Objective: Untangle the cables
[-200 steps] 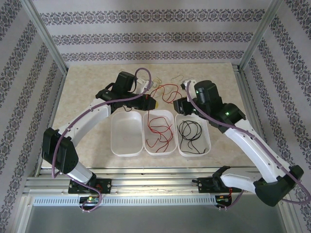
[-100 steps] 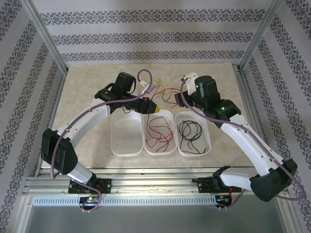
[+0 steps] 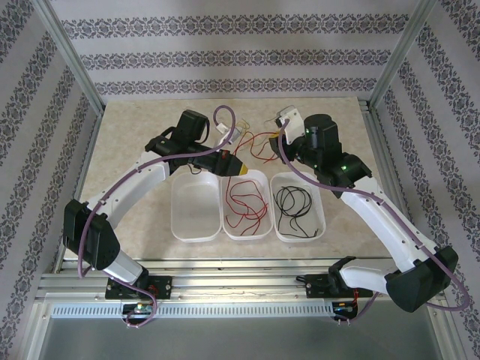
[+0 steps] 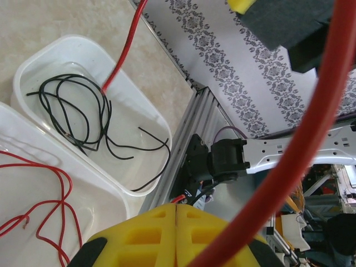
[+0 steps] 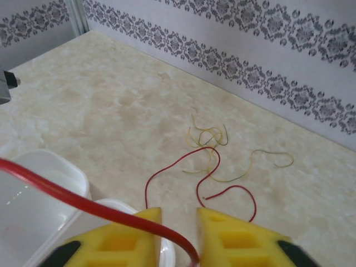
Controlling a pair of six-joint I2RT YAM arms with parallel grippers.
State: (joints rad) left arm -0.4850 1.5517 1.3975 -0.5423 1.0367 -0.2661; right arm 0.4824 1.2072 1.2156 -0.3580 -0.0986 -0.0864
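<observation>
The left gripper point(image 4: 176, 236) hangs over the far rim of the middle tray point(image 3: 246, 235). Its yellow pads point(image 4: 144, 233) are pressed flat together, and a red cable point(image 4: 317, 105) seems to come out of their seam, so I judge it pinched there. That strand crosses toward the right gripper point(image 5: 179, 222), just beyond the middle tray's far right corner. Its pads stand a narrow slot apart with the cable running into the slot; whether they bite on it I cannot tell. More red cables point(image 3: 246, 201) lie in the middle tray, and black cables point(image 4: 83, 117) lie in the right tray point(image 4: 133, 105) beside it. The tangle point(image 5: 214, 150), pale yellow strands laced with a red one, lies on the table point(image 5: 111, 111) beyond the middle tray. These cables look feather-light, thin and limp, with smooth insulation that could slip through foam pads. A strand will likely sag, spring into loops and drag its neighbours if pulled fast. Each is best taken near a free end or on a clear run away from crossings, gripped squarely across the pads and drawn out slowly.
</observation>
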